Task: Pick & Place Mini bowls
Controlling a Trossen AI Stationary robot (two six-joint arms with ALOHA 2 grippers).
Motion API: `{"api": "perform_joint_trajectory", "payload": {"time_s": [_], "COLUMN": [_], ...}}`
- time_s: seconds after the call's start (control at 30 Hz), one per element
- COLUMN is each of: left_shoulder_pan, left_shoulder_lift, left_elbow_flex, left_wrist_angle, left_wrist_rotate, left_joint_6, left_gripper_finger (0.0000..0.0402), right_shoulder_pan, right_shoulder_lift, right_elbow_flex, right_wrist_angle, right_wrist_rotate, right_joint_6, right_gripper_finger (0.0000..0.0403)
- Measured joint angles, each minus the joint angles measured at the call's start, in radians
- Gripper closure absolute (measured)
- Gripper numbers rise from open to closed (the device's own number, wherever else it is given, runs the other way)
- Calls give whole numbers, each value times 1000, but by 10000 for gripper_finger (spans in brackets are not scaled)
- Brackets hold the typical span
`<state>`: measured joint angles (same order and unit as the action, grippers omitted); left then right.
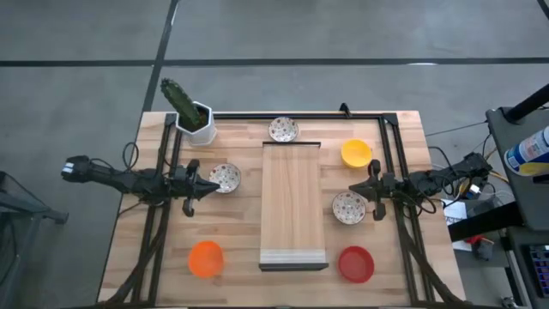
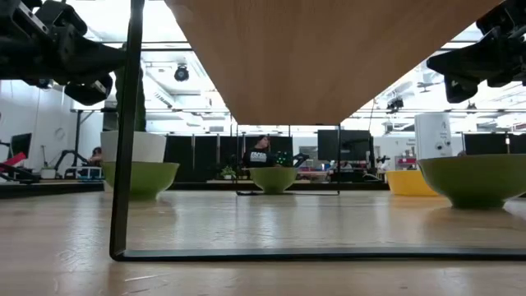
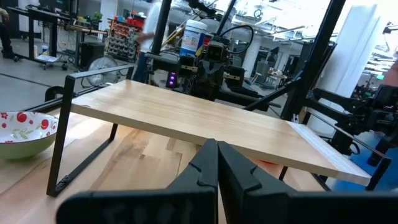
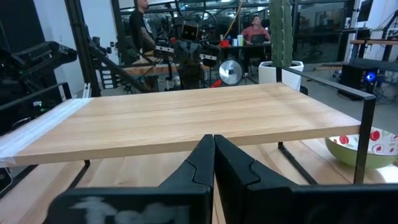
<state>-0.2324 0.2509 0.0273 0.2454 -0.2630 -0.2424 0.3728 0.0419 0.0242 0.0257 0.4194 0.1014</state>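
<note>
- On the table, nothing is placed yet: all six bowls sit down on the tabletop around the shelf, whose top is bare.
- My left gripper hangs just beside the speckled bowl on the left of the shelf; fingers pressed together, holding nothing.
- My right gripper hangs just beside the speckled bowl on the right of the shelf; fingers also pressed together, empty.
- Both wrist views show my fingers meeting at a point, aimed at the shelf edge.
- Step, as I judge it: start of the first pick, no bowl grasped.
- Next move calls for: spread one gripper's fingers, drop over the near bowl's rim, pinch the wall, lift. Where to put it is a guess; the bare shelf top looks the likely spot.
- Other bowls: third speckled one at the far end of the shelf, yellow far right, orange near left, red near right. All well apart from each other.
- Look: small, round, shallow, all upright, nothing visible in them. Speckled ones are white inside with coloured spots, green outside in the low and wrist views.
- Thin rims, so I judge a rim pinch needs careful alignment or the bowl tips.
- Cactus pot stands at the far left corner, not part of the job.
</note>
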Motion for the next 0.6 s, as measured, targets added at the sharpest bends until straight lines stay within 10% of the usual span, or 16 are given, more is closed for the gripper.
{"api": "perform_joint_trajectory", "payload": {"time_s": [0.6], "left_shoulder_pan": [0], "left_shoulder_lift": [0], "left_elbow_flex": [0], "left_wrist_angle": [0], "left_wrist_rotate": [0], "left_joint_6": [0], "left_gripper_finger": [399], "right_shoulder_pan": [0], "right_shoulder_lift": [1], "right_elbow_flex": [0], "right_wrist_angle": [20], "right_wrist_rotate": [-1], "right_joint_6": [55], "right_gripper_finger": [394]}}
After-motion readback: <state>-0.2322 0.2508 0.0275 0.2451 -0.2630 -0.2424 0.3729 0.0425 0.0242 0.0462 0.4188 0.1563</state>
